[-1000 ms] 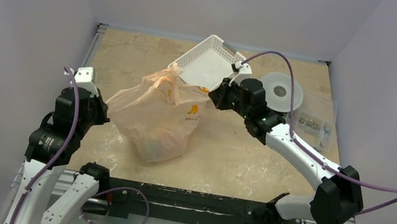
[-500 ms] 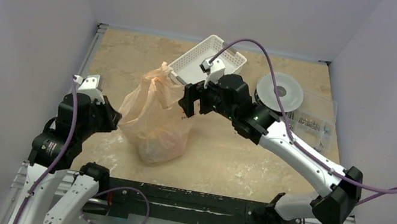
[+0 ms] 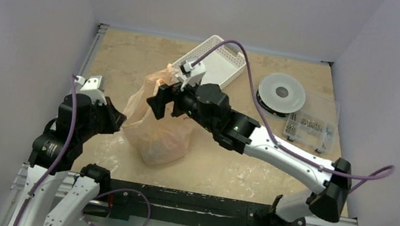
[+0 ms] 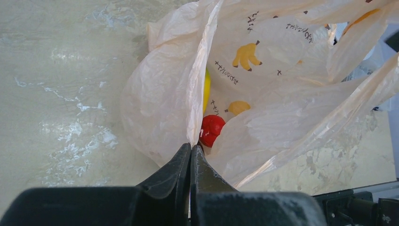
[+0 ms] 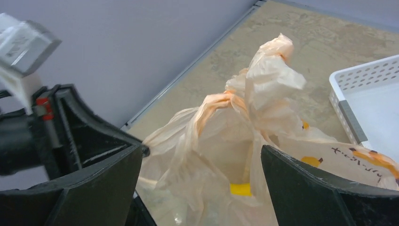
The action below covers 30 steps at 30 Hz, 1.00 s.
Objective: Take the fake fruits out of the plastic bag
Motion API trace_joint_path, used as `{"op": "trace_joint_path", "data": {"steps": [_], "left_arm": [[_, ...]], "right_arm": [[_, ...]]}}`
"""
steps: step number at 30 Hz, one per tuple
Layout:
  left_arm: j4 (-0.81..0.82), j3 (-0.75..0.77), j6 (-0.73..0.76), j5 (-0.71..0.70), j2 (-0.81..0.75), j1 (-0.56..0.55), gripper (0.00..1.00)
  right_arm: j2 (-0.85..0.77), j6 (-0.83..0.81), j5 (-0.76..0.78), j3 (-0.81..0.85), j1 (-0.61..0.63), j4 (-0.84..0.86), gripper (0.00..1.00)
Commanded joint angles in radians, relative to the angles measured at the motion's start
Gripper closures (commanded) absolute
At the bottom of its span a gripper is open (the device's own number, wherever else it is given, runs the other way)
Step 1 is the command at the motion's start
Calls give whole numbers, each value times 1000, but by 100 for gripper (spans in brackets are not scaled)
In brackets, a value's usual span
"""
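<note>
The left claw [image 3: 114,117] sits at the near left side of the plastic bag [image 3: 160,134]. Its two fingers are pressed together on a fold of the bag's thin rim, and in the left wrist view that fold rises from the pinch as a taut seam. Inside the bag, just past the pinched fold, a red fruit [image 4: 211,129] lies low against the film. A yellow fruit [image 4: 206,87] shows beyond it, half hidden behind the fold. The bag stands crumpled on the table [image 3: 127,58], pale orange with banana prints and its mouth pulled open. The right claw [image 3: 160,97] hangs over the upper far part of the bag with its fingers spread wide and nothing gripped between them. Whether they touch the film cannot be told. From the right wrist camera the bag's bunched handles stand up between those fingers, and a patch of yellow shows through the film lower down. Just behind the bag, to its far right, lies a white basket [image 3: 220,67] with perforated walls. Well to the right of the bag rests a grey reel [image 3: 280,93], and a clear box [image 3: 312,127] of small parts sits just beside the reel, farther right of the bag.
</note>
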Motion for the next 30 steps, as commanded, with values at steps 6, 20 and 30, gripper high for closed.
{"op": "trace_joint_path", "data": {"steps": [6, 20, 30], "left_arm": [[105, -11, -64, 43, 35, 8, 100], [270, 154, -164, 49, 313, 158, 100], [319, 153, -174, 358, 371, 380, 100]], "right_arm": [[125, -34, 308, 43, 39, 98, 33], [13, -4, 89, -117, -62, 317, 100], [16, -91, 27, -49, -74, 227, 100]]}}
